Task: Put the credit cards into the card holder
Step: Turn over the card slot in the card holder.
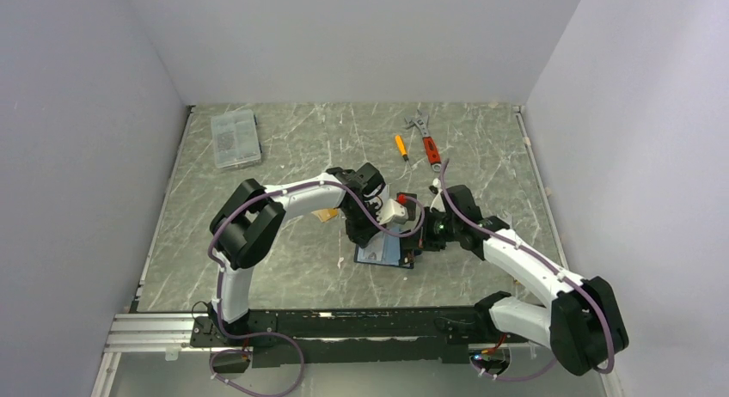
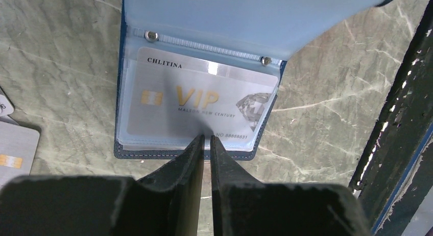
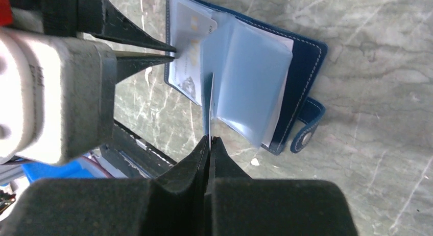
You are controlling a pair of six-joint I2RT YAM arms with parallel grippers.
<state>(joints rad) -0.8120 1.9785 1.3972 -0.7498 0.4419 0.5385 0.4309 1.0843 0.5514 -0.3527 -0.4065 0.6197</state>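
Closest in, the left gripper (image 2: 207,141) has its black jaws drawn almost together, only a thin slit between them, their tips over the near edge of a silvery-white rectangular plastic card (image 2: 194,98). Straight ahead of those jaws the card sits in a clear sleeve of the dark navy-blue, leather-like folding card holder (image 3: 301,57). It lies open on the grey-green marbled table (image 2: 61,67), pale blue inside, with white stitching round its rim.

The card carries a gold chip, a diamond picture and the words "CHLITINA", "VIP", "MALSON NEW CENTURY" and "NO 88888831".

The right gripper (image 3: 209,140) has its jaws pressed fully together on the edge of a translucent pale blue leaf (image 3: 245,77) of the holder, holding it upright. Ahead and right of those jaws the snap tab (image 3: 306,136) sticks out. Left of the left jaws, a brushed-silver card (image 2: 15,149) with a gold chip lies flat.
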